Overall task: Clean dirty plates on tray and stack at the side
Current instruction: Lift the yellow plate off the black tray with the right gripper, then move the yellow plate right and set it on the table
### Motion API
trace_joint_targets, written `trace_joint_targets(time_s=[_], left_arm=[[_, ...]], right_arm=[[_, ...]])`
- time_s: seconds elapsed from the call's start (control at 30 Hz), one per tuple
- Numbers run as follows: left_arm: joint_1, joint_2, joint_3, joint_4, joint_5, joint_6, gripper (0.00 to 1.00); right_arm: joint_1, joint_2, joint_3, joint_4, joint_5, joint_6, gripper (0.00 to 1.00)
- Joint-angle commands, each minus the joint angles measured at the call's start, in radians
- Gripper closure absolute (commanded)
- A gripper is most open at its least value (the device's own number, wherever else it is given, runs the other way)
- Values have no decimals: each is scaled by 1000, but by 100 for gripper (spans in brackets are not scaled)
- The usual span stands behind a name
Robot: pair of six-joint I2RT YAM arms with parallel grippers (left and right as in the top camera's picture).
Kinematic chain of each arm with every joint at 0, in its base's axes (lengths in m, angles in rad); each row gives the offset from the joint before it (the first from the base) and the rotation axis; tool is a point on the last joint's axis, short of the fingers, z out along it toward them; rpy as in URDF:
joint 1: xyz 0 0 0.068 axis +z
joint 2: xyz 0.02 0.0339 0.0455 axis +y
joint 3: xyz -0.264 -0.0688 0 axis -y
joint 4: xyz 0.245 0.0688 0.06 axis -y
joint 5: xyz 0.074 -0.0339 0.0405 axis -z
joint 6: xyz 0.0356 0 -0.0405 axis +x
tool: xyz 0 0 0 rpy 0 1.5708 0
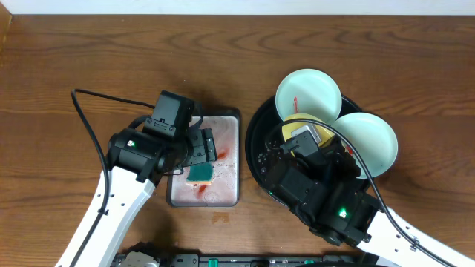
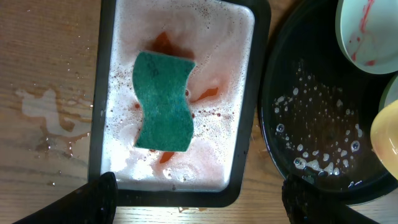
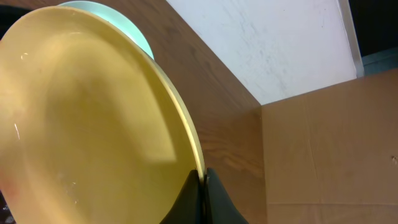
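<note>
Overhead: left jaws wide over green sponge (image 1: 200, 173) in silver pan (image 1: 230, 126), open counter (image 1: 59, 59) leftward; right jaws clamp rim of yellow plate (image 3: 93, 118) over black tray (image 1: 256, 144), two mint plates (image 1: 308, 90) on its far rim.

Tray (image 1: 254, 148) crowded with plates (image 1: 308, 89); left tabletop (image 1: 37, 148) free.

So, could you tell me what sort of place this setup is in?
Probably a robotics lab bench staged for dishwashing, not a kitchen: a foamy pan with a green sponge on a wood-grain tabletop, a yellow plate in the right end effector over a black tray, and cardboard beside a white wall.
</note>
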Motion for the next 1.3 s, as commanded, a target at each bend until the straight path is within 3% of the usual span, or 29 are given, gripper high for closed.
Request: trace_joint_targets(time_s=[0.0,0.9,1.03,1.13,1.27], left_arm=[[5,-1,5,-6,3,4,15],[5,-1,5,-6,3,4,15],[5,-1,5,-6,3,4,15],[5,-1,5,-6,3,4,15],[5,-1,5,-6,3,4,15]], right_arm=[[8,-14,19,0,42,-6,99],[-7,-16,19,-8,27,63,99],[-71,-15,19,-9,-137,145,99],[-220,-11,16,3,-328,234,99],[-467,-21,27,56,-648,157,99]])
